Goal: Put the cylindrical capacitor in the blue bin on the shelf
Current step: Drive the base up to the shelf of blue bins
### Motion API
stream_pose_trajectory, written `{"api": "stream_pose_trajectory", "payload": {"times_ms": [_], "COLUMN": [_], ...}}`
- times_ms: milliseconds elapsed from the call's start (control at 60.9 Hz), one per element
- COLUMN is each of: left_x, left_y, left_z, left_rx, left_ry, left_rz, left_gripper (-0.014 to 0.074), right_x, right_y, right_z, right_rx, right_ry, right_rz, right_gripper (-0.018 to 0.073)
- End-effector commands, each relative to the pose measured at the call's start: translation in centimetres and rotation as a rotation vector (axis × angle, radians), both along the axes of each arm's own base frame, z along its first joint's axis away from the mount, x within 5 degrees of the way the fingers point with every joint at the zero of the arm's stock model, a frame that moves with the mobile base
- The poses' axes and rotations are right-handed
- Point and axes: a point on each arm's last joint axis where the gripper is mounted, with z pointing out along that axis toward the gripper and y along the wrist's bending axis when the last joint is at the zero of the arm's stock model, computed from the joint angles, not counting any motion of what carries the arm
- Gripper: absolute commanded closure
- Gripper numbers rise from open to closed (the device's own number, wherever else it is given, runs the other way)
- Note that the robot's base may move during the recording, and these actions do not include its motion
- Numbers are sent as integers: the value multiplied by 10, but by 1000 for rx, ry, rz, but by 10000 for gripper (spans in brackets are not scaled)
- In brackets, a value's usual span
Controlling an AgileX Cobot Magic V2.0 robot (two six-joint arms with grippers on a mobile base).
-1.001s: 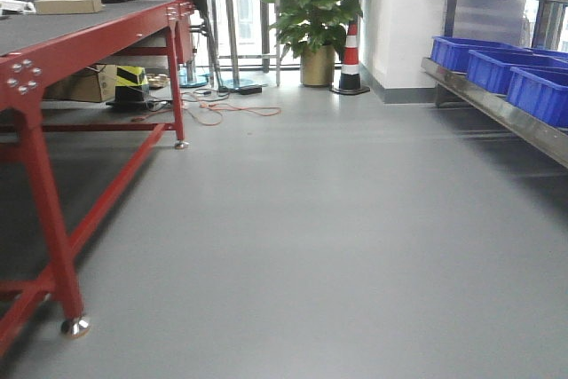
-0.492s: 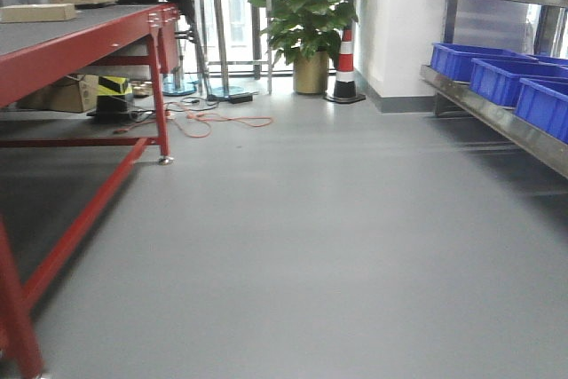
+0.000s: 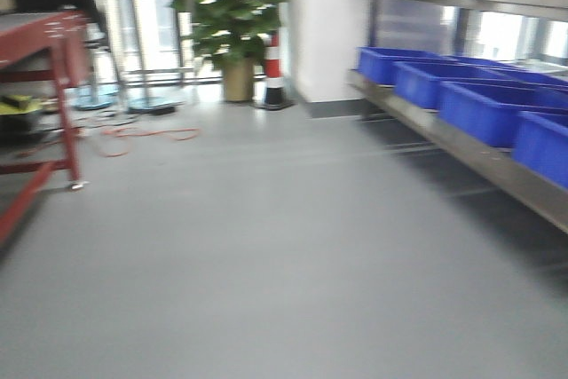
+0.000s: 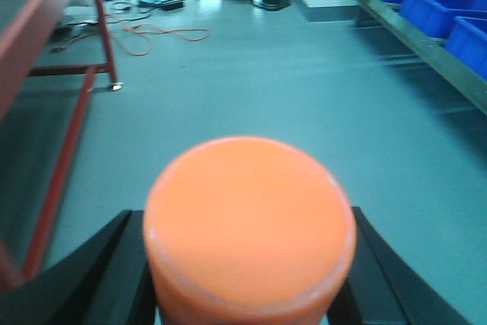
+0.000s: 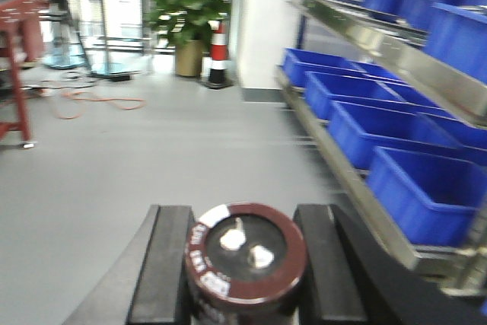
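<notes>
Right gripper (image 5: pixel 245 279): fingers (image 5: pixel 162 264) closed against both sides of the cylindrical capacitor (image 5: pixel 247 249), which stands upright with its terminals up. Left gripper (image 4: pixel 249 287): fingers (image 4: pixel 91 279) clamp an orange cylinder (image 4: pixel 249 211). Ahead and to the right of the right fingers, the shelf (image 5: pixel 358 180) carries blue bins (image 5: pixel 426 188). Farther ahead: traffic cone (image 5: pixel 218 55), potted plant (image 5: pixel 186 5).

The cylindrical capacitor (image 5: pixel 245 260) stands upright, clamped between the two black fingers of the right hand (image 5: pixel 243 283), to the left of the shelf (image 5: pixel 365 36) and apart from it. Its sleeve is dark brown-black with pale print and a white band. What look like two silvery terminals rise from its dark top. The shelf is shiny tiered steel. Open blue bins (image 5: pixel 426 203) sit in a row on its lower tier.
</notes>
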Motion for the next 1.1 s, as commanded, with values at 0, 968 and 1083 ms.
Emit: {"api": "stream_pose_trajectory", "payload": {"times_ms": [0,968,1083], "left_x": [0,0,0], "left_y": [-1,-1,-1], "left_z": [2,2,2], "left_rx": [-6,-6,-6], "left_ry": [-29,-29,-29], "left_rz": [-11,-11,-11], "left_gripper": [707,707,707], "right_x": [0,0,0], "right_y": [0,0,0], "right_z": [3,3,3], "right_rx": [-1,-1,-1], "right_ry": [-29,-29,-29], "right_rz": [-1,-1,-1], "right_gripper": [659,659,659]}}
